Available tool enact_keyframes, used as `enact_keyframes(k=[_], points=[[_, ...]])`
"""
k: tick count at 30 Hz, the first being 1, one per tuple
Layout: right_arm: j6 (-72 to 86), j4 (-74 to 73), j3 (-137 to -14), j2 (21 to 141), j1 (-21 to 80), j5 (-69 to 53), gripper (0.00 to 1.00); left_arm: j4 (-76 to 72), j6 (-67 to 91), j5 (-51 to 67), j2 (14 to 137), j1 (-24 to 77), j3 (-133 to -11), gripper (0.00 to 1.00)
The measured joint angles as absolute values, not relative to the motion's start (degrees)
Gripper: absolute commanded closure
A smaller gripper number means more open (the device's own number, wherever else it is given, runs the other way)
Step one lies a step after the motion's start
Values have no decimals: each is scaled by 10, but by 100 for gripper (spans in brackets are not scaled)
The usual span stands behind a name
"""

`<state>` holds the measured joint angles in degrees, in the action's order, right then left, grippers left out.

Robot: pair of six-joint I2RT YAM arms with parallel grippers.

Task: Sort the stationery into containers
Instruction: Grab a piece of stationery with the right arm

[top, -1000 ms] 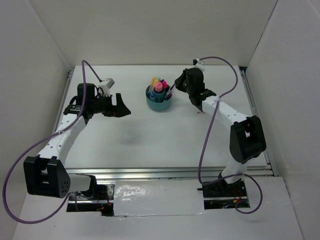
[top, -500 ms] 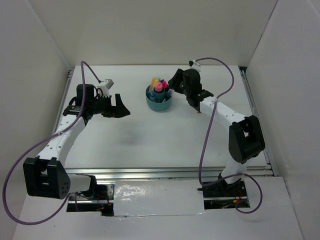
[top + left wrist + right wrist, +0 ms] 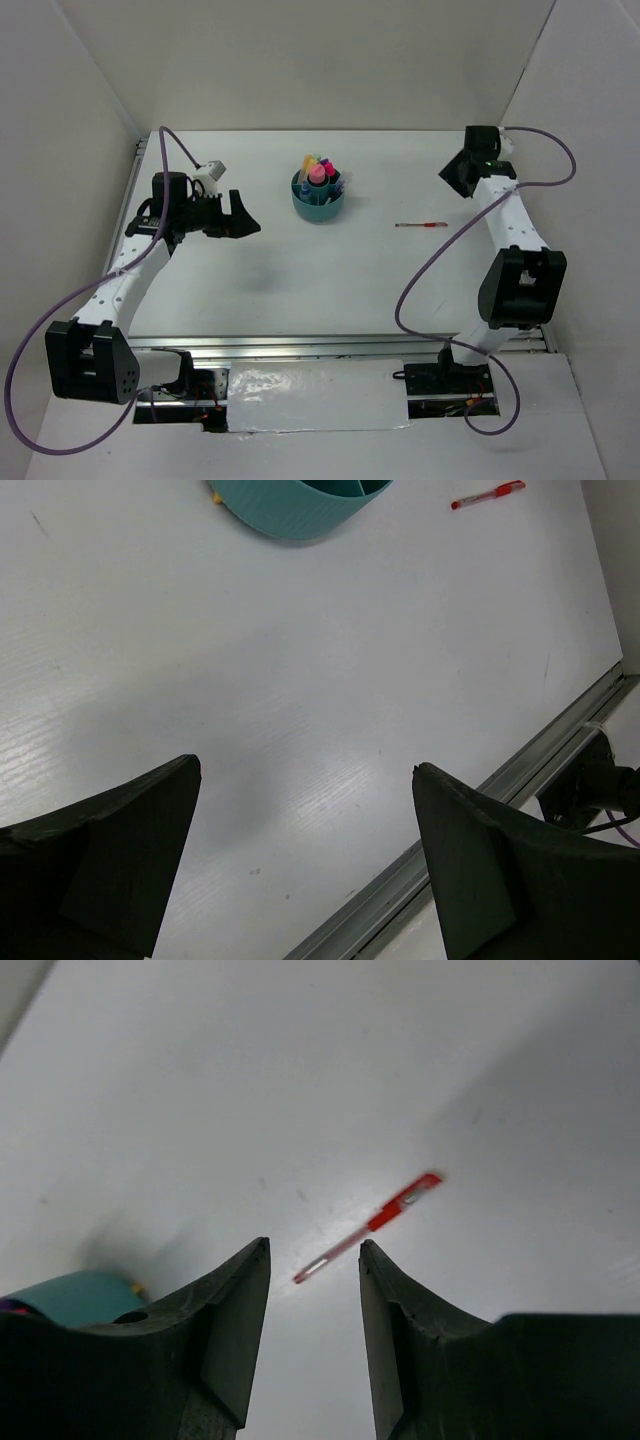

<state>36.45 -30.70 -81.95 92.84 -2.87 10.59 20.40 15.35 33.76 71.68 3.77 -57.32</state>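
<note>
The round teal organizer [image 3: 318,205] stands at the back middle of the table with pink, yellow, orange and blue items upright in it. Its wall also shows in the left wrist view [image 3: 300,500] and the right wrist view [image 3: 75,1295]. A thin red pen [image 3: 420,225] lies flat on the table to the right of it, and shows in both wrist views [image 3: 487,495] [image 3: 367,1228]. My right gripper [image 3: 452,175] is open and empty, raised at the back right, above and behind the pen [image 3: 313,1245]. My left gripper [image 3: 240,212] is open and empty, left of the organizer [image 3: 305,770].
White walls enclose the table on the left, back and right. A metal rail [image 3: 480,800] runs along the table's near edge. The right arm's purple cable [image 3: 430,260] loops over the table's right side.
My right arm has swung away from beside the organizer to the back right corner, uncovering the red pen on the table. The left arm has barely moved.
</note>
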Motion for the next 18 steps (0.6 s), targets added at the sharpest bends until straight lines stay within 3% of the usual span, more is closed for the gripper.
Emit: enact_keyframes(k=[7,10,18], points=[[369,-393,-829,1016,-64,98,50,194,154,337,717,38,-573,1],[377,-415,-844,1069,-68,93,36,193,154,336,717,38,-572,1],[401,-437,-888,1125,-105,104,36,193,154,332,717,38,-566,1]])
